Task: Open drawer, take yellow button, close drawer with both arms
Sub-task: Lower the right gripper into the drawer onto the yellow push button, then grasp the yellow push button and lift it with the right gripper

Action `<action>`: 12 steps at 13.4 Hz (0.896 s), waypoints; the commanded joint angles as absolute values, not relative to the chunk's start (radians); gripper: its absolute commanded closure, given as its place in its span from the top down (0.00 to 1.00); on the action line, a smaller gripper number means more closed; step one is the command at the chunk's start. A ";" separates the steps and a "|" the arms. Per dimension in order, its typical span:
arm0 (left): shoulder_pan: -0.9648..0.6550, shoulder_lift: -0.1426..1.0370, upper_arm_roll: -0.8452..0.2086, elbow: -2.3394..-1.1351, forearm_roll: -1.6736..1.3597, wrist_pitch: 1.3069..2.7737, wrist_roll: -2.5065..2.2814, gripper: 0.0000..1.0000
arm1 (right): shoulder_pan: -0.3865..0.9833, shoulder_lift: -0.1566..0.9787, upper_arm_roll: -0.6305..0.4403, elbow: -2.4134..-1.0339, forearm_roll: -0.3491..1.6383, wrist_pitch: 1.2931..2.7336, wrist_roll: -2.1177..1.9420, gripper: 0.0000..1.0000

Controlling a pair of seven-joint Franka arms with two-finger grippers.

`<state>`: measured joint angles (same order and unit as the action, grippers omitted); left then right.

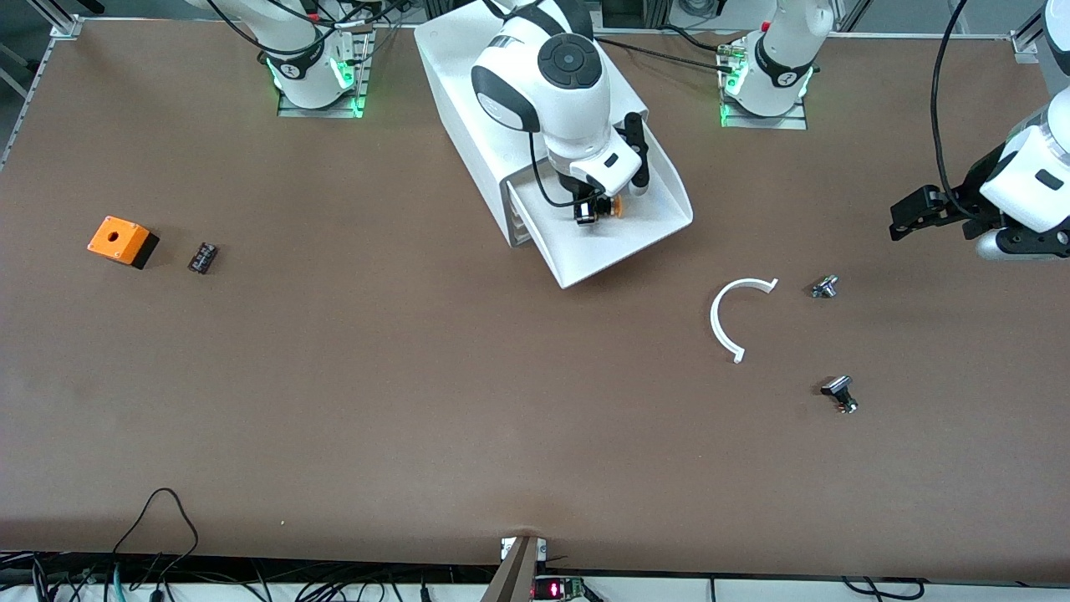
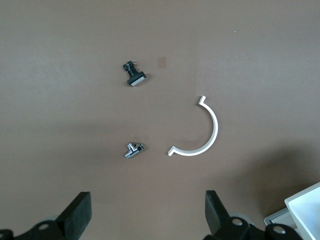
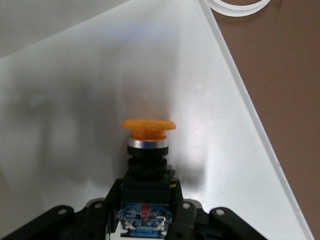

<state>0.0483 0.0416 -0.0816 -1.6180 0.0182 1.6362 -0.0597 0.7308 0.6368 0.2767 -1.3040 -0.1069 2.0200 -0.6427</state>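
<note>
The white cabinet (image 1: 468, 84) stands near the robots' bases with its top drawer (image 1: 652, 234) pulled out toward the front camera. My right gripper (image 1: 595, 209) is over the open drawer and is shut on the button (image 1: 613, 206), whose orange cap (image 3: 148, 127) and black body show between the fingers (image 3: 111, 200) in the right wrist view, above the drawer's white floor (image 3: 75, 110). My left gripper (image 1: 907, 219) is open and empty, held in the air at the left arm's end of the table; its fingers (image 2: 80, 212) show wide apart.
A white curved piece (image 1: 763, 285), a small silver part (image 1: 824, 288) and a black-and-silver part (image 1: 840, 393) lie toward the left arm's end. An orange square box with a hole (image 1: 121, 241) and a small dark part (image 1: 202, 257) lie toward the right arm's end.
</note>
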 commanded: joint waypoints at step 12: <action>0.026 0.025 -0.067 -1.623 0.012 1.640 -0.052 1.00 | 0.749 0.572 0.112 -1.123 -0.117 1.792 -0.598 0.29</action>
